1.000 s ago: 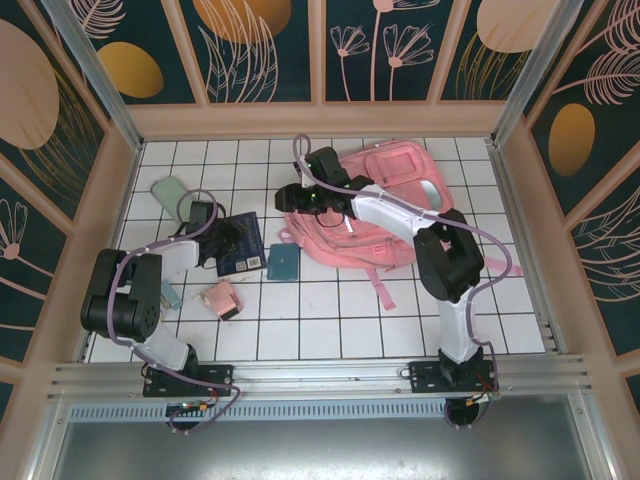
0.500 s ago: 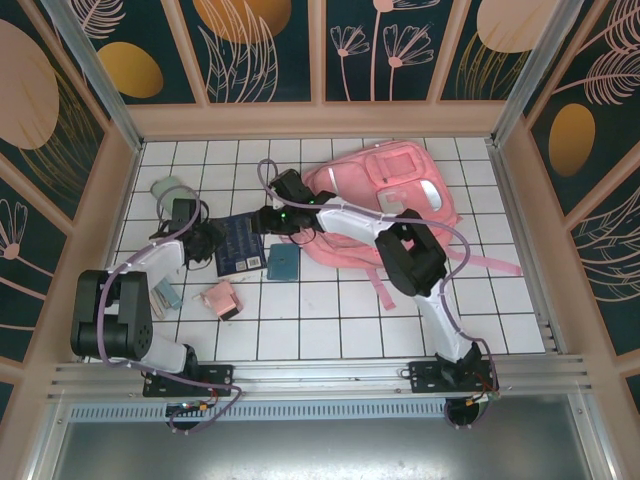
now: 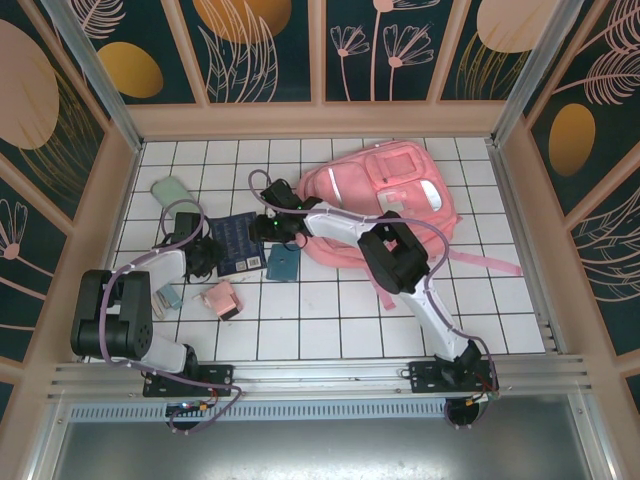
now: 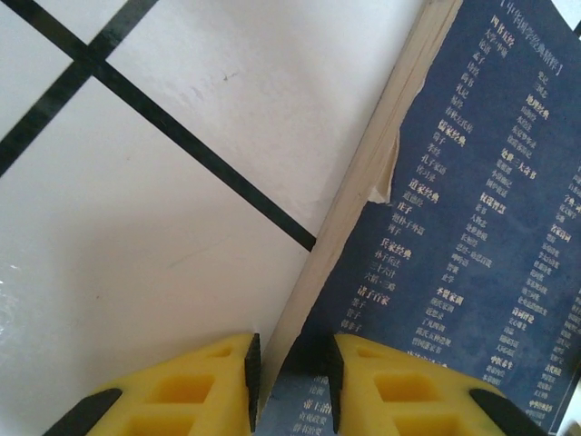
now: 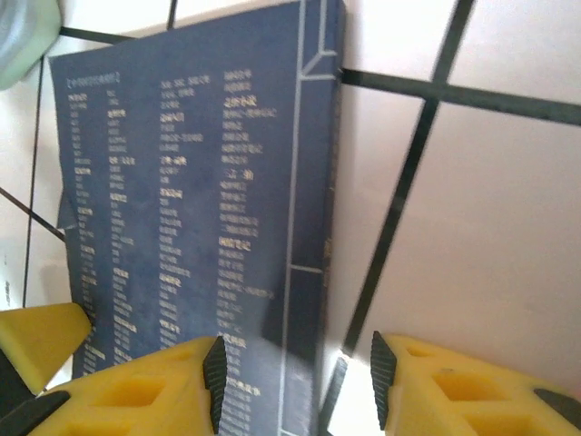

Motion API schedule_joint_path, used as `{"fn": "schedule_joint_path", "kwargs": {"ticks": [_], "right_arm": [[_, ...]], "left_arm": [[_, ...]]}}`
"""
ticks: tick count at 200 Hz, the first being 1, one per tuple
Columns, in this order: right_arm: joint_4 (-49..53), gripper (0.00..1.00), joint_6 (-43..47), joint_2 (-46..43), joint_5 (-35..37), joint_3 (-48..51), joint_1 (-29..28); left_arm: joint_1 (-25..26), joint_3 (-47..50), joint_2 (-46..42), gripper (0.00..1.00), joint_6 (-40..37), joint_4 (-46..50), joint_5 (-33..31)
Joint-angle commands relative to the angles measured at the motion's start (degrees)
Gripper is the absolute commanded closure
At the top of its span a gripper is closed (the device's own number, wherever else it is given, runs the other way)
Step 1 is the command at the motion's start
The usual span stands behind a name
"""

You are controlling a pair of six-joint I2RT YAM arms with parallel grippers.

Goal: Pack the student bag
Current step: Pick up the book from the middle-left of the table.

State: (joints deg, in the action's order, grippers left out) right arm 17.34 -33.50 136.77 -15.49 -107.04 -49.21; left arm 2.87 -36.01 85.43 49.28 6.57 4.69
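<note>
The student bag [image 3: 392, 195], a large pink backpack, lies flat at the back right of the tiled floor. A dark blue book [image 3: 238, 243] with pale printed text lies left of it. My left gripper [image 3: 203, 250] is at the book's left edge. In the left wrist view its jaws [image 4: 292, 381] stand narrowly open over the book's [image 4: 472, 227] pale page edge. My right gripper [image 3: 268, 227] is at the book's right edge. It [image 5: 295, 386] is open, one finger over the book's cover [image 5: 182, 182] and the other over bare tile.
A small teal item [image 3: 283, 263] lies just right of the book's near corner. A small pink box-like item [image 3: 222, 298] sits nearer the bases. A pale green item [image 3: 172, 190] lies at the back left. The bag's straps [image 3: 480, 262] trail to the right.
My right arm has swung left from the bag's edge to the book's right side. My left gripper has slid slightly left along the book's left edge. The book has barely moved.
</note>
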Motion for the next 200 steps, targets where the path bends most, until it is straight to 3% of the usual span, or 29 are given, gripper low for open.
{"fn": "schedule_joint_path", "kwargs": {"ticks": [1, 46, 121, 164, 200], "right_arm": [[3.75, 0.52, -0.95, 4.10, -0.65, -2.99, -1.47], [2.08, 0.55, -1.65, 6.45, -9.79, -5.75, -2.71], [-14.80, 0.66, -6.50, -2.85, -26.30, -2.56, -2.73], [-10.93, 0.67, -4.33, -3.99, -23.54, -1.74, -2.66], [-7.05, 0.88, -2.29, -5.17, -17.80, 0.26, -2.09]], "left_arm": [[-0.06, 2.51, 1.06, 0.73, -0.21, -0.30, 2.19], [-0.06, 3.81, 1.15, 0.77, 1.22, -3.87, 6.04], [-0.06, 3.62, -1.45, 0.79, 2.23, -5.69, 9.54], [-0.06, 3.58, -3.83, 0.78, 1.97, -4.77, 9.17], [-0.06, 2.92, -6.08, 0.76, 1.46, -3.09, 8.65]]}}
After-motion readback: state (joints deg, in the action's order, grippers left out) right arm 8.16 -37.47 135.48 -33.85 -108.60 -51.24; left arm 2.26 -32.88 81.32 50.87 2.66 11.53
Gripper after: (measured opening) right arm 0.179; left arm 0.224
